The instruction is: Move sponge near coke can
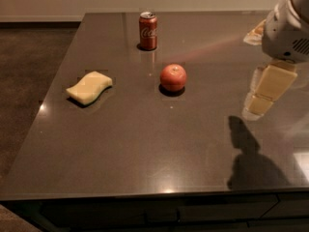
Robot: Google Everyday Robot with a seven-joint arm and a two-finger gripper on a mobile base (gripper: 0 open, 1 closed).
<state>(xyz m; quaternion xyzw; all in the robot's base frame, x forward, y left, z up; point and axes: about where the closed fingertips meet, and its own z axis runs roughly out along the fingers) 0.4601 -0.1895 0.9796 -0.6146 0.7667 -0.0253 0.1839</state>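
Observation:
The sponge (89, 87) is a pale yellow wavy-edged block lying flat on the left part of the dark table (145, 149). The coke can (148, 31) stands upright near the table's far edge, well behind and to the right of the sponge. My gripper (263, 100) hangs above the right side of the table, far to the right of the sponge and the can, with nothing seen in it. Its shadow falls on the table below it.
A red apple (173, 77) sits mid-table between the sponge and my gripper. A pale object (255, 33) lies at the far right edge, partly hidden behind my arm. The table's left edge drops to a brown carpet floor (24, 81).

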